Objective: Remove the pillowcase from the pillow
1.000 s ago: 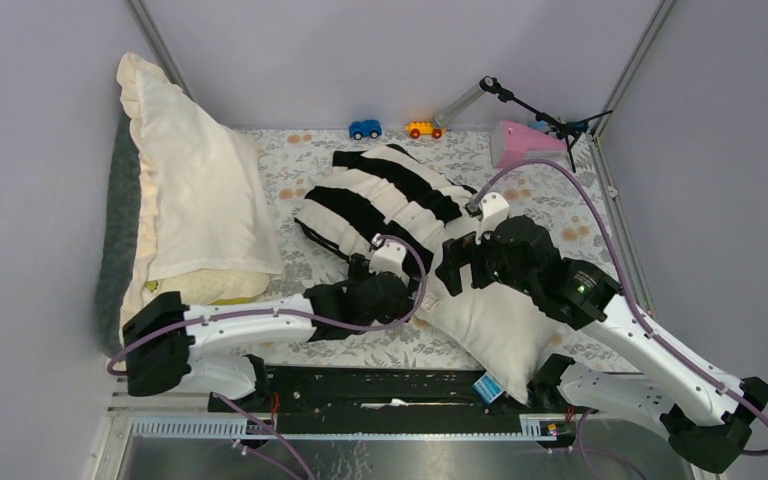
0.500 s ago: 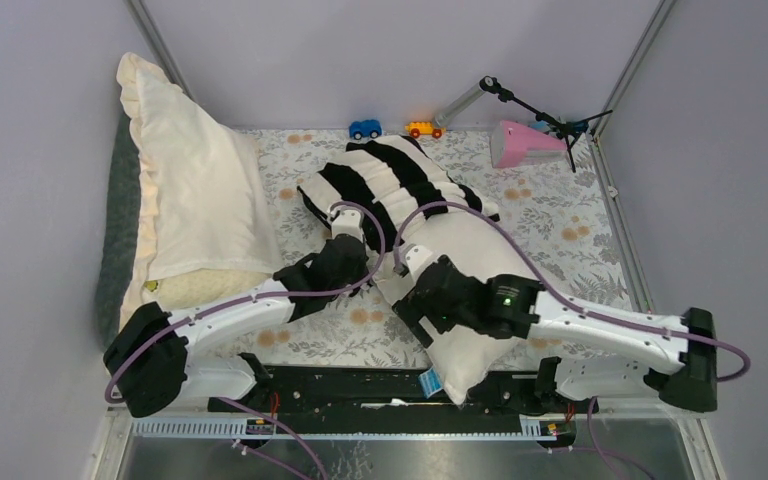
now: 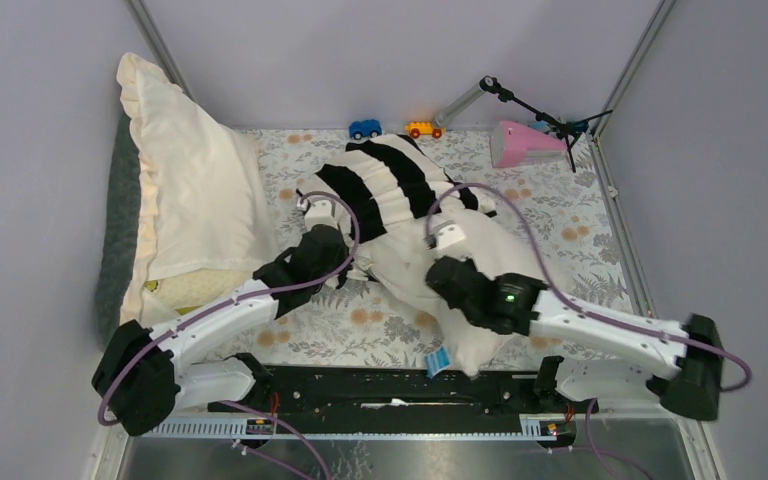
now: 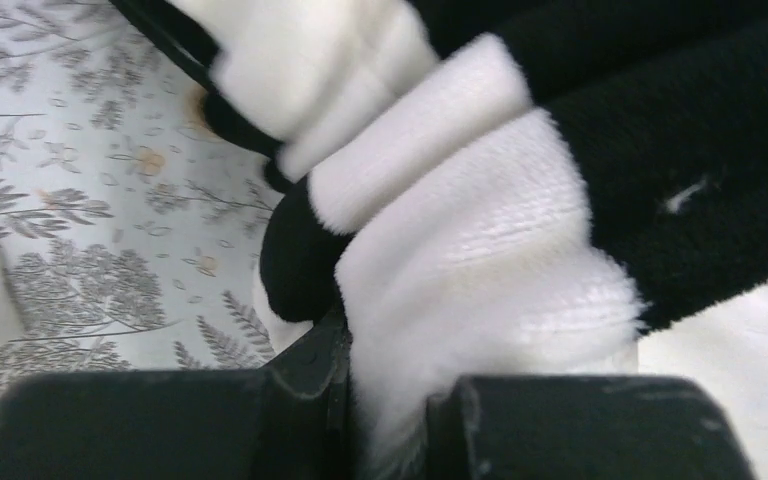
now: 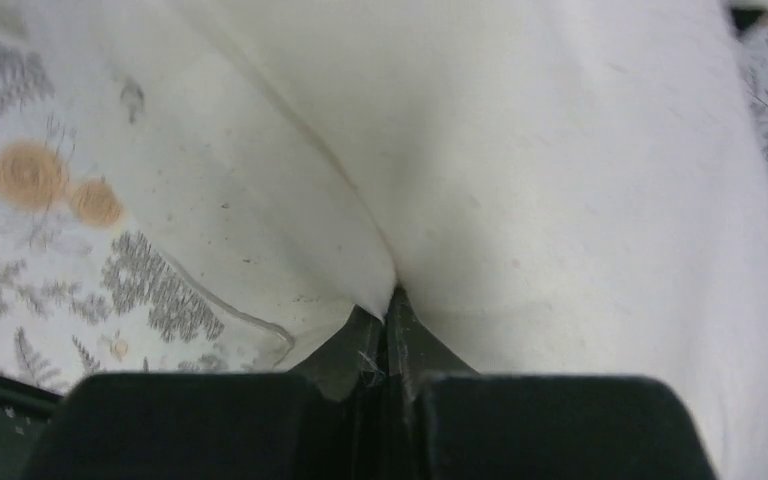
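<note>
The pillowcase [image 3: 392, 180], striped in broad black and white bands, lies in the middle of the table cover [image 3: 570, 225], bunched into folds over the far end of the pillow [image 3: 485, 250]. The pillow's plain off-white near half is bare and reaches toward the arms' bases, with a small blue tag [image 3: 438, 358] at its near corner. The left gripper [image 3: 353, 266] is clamped on the pillowcase's near left edge; the left wrist view shows white plush of the pillowcase [image 4: 460, 260] squeezed between the two dark fingers of this gripper [image 4: 385, 405]. The right gripper [image 3: 432, 275] sits on the bare pillow well clear of the striped hem, and in its wrist view the right gripper [image 5: 390, 325] is closed tight on a pinch of the pillow's [image 5: 560, 150] fabric. A cream ruffled pillow [image 3: 190, 180] leans at the left wall, well apart. Along the far edge stand a blue toy car [image 3: 365, 128] and an orange toy car [image 3: 423, 129], with a pink object [image 3: 525, 142] to their right.
</note>
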`<act>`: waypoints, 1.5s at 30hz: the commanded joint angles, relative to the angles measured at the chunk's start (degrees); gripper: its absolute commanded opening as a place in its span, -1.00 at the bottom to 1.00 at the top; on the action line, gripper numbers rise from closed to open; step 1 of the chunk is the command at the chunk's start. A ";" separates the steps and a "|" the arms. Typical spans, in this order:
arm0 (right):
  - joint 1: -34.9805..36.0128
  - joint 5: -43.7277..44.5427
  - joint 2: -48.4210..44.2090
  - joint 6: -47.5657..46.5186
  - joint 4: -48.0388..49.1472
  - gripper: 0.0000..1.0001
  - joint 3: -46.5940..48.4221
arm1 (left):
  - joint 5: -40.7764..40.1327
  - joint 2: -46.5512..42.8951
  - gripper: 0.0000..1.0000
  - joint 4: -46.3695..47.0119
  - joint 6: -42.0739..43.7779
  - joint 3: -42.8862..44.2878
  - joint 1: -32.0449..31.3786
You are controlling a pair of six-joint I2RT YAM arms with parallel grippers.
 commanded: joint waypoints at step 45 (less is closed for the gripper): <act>-4.69 6.27 10.71 -2.69 5.43 -0.50 7.41 | -0.10 -13.31 -1.00 -13.45 -3.09 5.89 8.71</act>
